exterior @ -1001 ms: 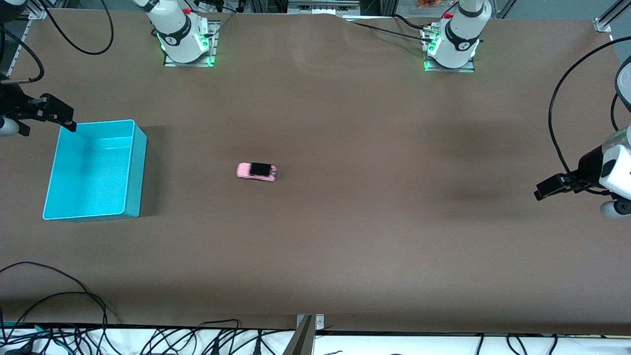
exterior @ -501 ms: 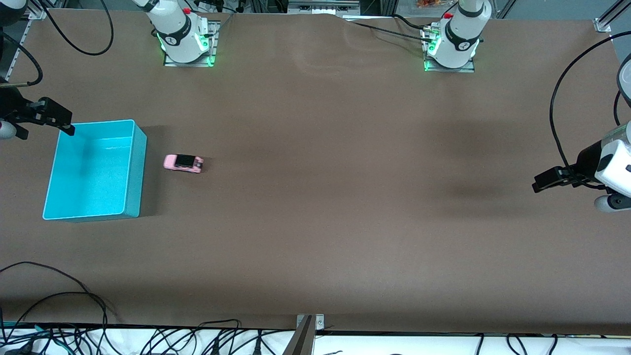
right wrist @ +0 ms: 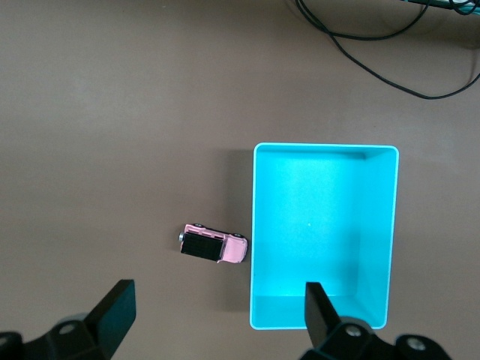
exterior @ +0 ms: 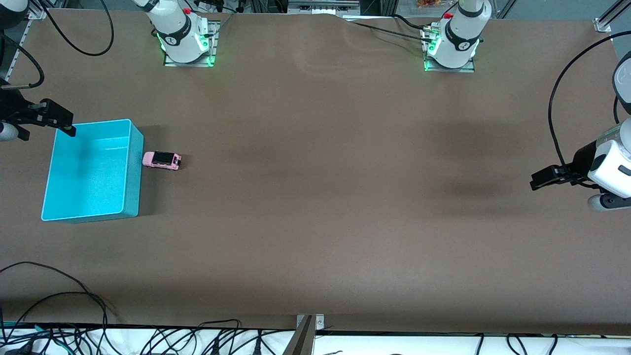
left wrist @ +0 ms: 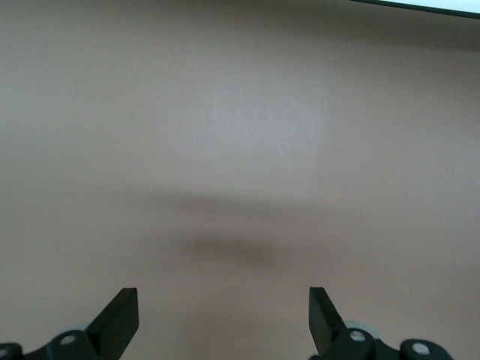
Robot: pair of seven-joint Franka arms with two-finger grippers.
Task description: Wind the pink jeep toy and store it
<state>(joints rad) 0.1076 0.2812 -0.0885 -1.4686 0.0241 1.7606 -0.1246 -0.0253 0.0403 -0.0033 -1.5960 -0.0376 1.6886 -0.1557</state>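
Note:
The pink jeep toy (exterior: 161,160) stands on the table with its nose against the outer wall of the turquoise bin (exterior: 132,167), on the wall toward the left arm's end. It also shows in the right wrist view (right wrist: 215,247) beside the bin (right wrist: 379,225). My right gripper (exterior: 49,118) is open and empty, high over the bin's corner at the right arm's end of the table. My left gripper (exterior: 544,177) is open and empty, over bare table at the left arm's end; its wrist view shows only table.
The bin holds nothing that I can see. Black cables (exterior: 59,296) lie along the table edge nearest the camera. The arm bases (exterior: 185,42) stand along the table's back edge.
The jeep has rolled across the table from the middle toward the right arm's end and now rests against the bin, which shifted slightly. Both grippers drifted only a little.

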